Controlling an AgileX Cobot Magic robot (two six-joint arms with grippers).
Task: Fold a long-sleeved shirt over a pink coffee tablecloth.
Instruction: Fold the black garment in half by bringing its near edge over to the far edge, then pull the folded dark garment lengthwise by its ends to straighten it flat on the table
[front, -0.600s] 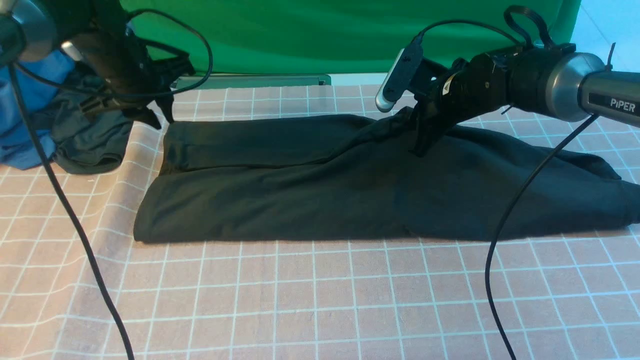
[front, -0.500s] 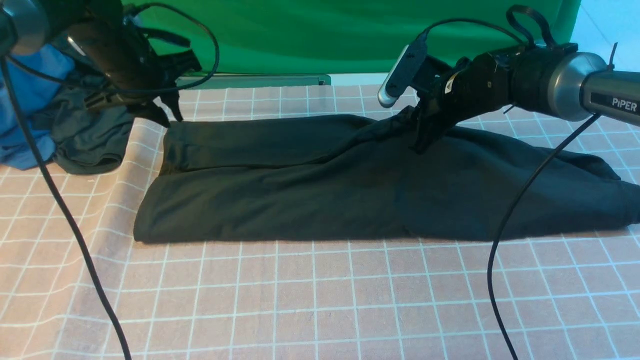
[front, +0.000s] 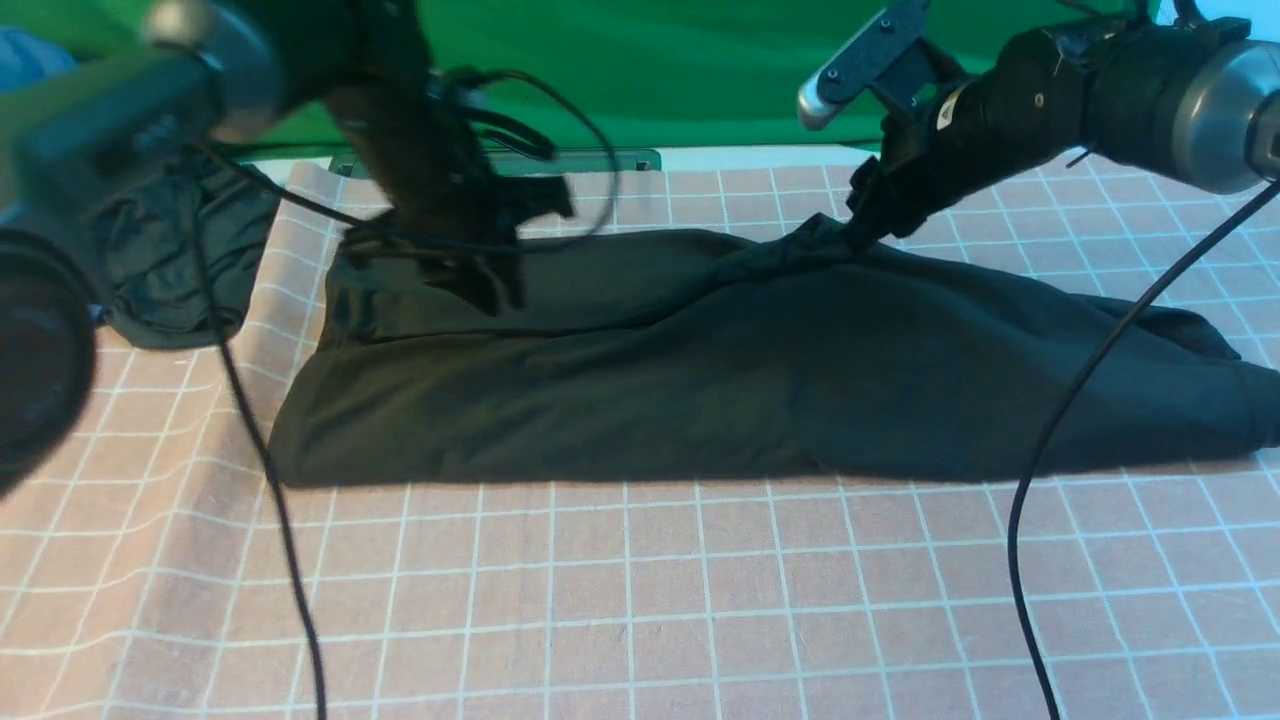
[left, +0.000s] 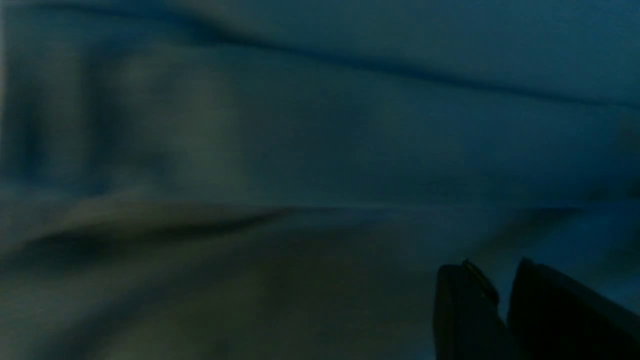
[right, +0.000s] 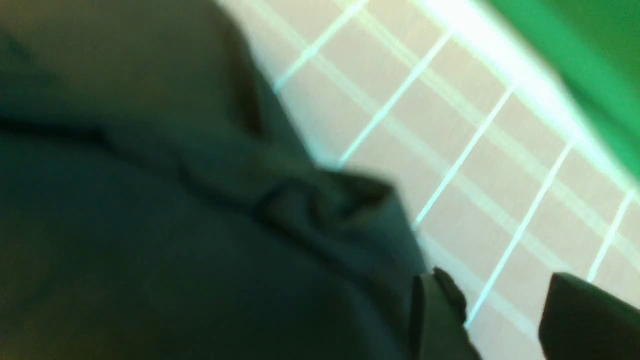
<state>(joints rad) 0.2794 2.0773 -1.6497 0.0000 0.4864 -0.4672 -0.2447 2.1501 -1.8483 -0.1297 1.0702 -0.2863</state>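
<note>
The long-sleeved shirt (front: 700, 370) is black and lies as a long folded band across the pink coffee tablecloth (front: 640, 600). My left gripper (front: 490, 290) is blurred, just above the shirt's left part. In the left wrist view the left gripper (left: 505, 275) has its jaws almost together over dark shirt fabric (left: 300, 125), with nothing seen between them. My right gripper (front: 862, 228) hangs at a bunched ridge on the shirt's far edge. In the right wrist view the right gripper (right: 500, 295) is open. Tablecloth (right: 450, 100) shows between its fingers, and the shirt (right: 150, 225) lies beside one of them.
A smaller dark garment (front: 170, 260) is heaped at the left, off the tablecloth's lifted edge. A green cloth (front: 700, 70) hangs behind the table, with a metal bar (front: 600, 160) at its foot. Black cables (front: 1040, 480) (front: 270, 480) dangle from both arms over the front of the table.
My left arm has swung right, from the shirt's far left corner to over its left part. My right gripper is still at the shirt's ridge, open wider than before. The shirt lies as before.
</note>
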